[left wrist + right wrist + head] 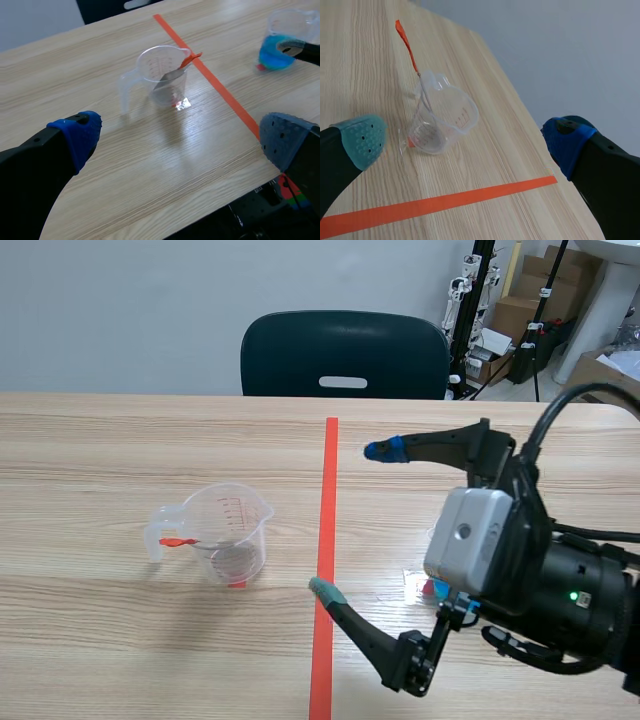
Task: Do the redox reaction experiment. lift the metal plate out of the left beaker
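Left wrist view: left gripper point(180, 127) jaws wide, holding nothing. Clear beaker point(166, 75) ahead, apart. Metal plate point(170, 76) leans inside, orange tag point(190, 58) over rim.

Scene view: beaker on table point(100, 440) left half, beside tape line point(326, 540).

Right wrist view: right gripper point(470, 132) jaws wide, beaker ahead, untouched.

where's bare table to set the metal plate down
Bare table left of and behind the left beaker, to the far edge. Crowded at and right of the tape line: the open right claw and blue beaker sit there.
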You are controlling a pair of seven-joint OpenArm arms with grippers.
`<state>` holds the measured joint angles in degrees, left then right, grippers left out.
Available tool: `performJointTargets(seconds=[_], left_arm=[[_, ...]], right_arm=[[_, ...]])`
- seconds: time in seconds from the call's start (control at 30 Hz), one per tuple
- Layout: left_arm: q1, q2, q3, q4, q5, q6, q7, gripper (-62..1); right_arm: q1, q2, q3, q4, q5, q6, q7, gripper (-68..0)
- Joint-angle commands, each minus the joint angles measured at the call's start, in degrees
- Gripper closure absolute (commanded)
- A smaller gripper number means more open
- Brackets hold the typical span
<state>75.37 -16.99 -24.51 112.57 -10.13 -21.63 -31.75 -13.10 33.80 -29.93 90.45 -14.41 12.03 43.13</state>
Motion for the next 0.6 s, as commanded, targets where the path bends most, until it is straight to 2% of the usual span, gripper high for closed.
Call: performJointTargets(seconds=[0.0, 0.2, 0.3, 0.37, 0.5, 0.57], left_arm=[[0.07, 1.14, 0.02, 0.5, -0.55, -0.15, -2.29, -62.3], [0.07, 2.05, 0.02, -0.81, 0.81, -0.13, -7.21, -62.3], [0.07, 2.03, 0.02, -2.19, 1.16, -0.11, -9.53, -62.3], [0.07, 1.99, 0.02, -3.13, 2.34, -0.11, -11.04, -62.3], [0.07, 1.22, 0.02, -5.16, 3.61, -0.09, -11.41, -62.3], [0.07, 0.02, 0.02, -6.78, 3.56, -0.09, -11.98, -62.3]], right_arm=[[2.69, 0.28, -1.77, -0.79, 0.7, -1.36, 2.32, -67.9], [11.76, 0.28, -11.04, -6.84, 0.7, -1.84, 5.84, -67.9], [16.33, 0.15, -16.0, -9.66, 0.9, -3.63, 7.02, -67.9], [19.52, -0.04, -19.15, -11.63, 1.01, -3.76, 8.24, -67.9], [25.05, -0.66, -24.7, -14.62, 1.11, -3.76, 10.88, -67.9], [27.58, -1.53, -27.28, -16.17, 1.11, -4.74, 11.21, -67.9]])
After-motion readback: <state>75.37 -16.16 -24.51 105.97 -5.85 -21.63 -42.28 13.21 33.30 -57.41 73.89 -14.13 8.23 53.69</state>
